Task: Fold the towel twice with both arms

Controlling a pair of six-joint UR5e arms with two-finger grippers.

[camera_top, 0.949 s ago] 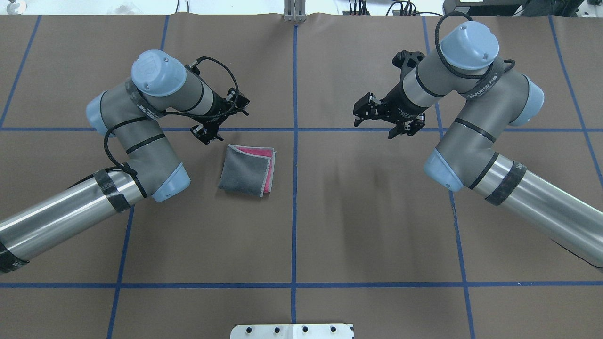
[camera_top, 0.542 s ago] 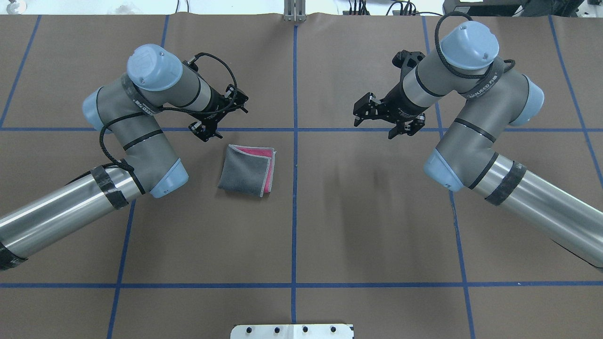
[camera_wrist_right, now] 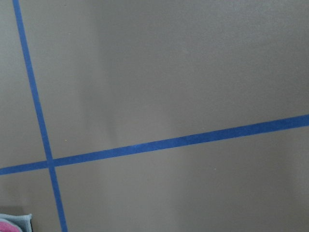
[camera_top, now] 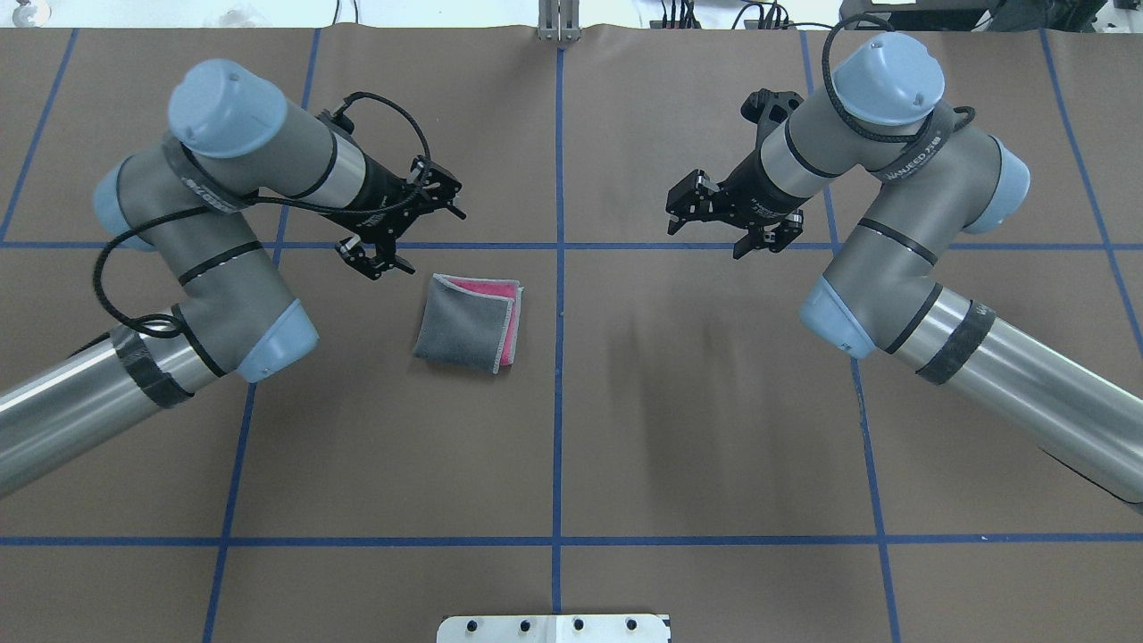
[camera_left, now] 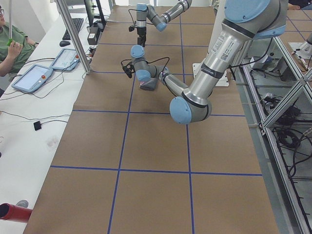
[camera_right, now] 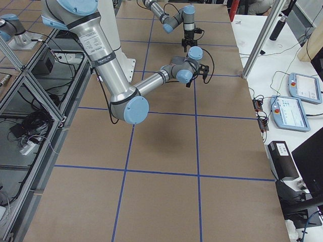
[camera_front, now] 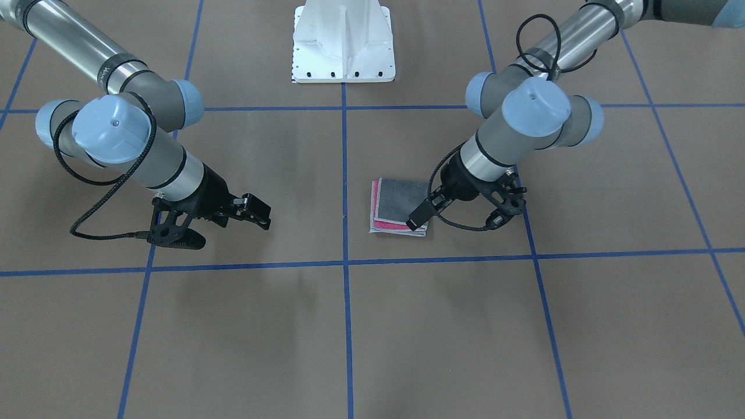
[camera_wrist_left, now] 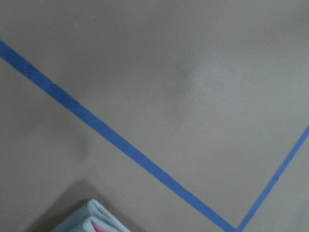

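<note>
Grey face up, the towel point(camera_top: 464, 323) looks folded in quarters, with pink showing along two edges. The step is therefore judged to be clearing away, and each gripper should lift off without its fingers snagging the layers. The towel lies mid-tabletop point(camera_top: 714, 429), just on the robot's left of the centre tape line point(camera_top: 559, 402). The left gripper point(camera_top: 406, 223), jaws spread and empty, hangs near the towel's far-left corner. The right gripper point(camera_top: 721, 223), likewise spread and empty, is well apart.

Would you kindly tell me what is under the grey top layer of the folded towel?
Under the towel, below its grey top face, a pink layer shows along two edges; everything further beneath is covered by the grey cloth.
</note>
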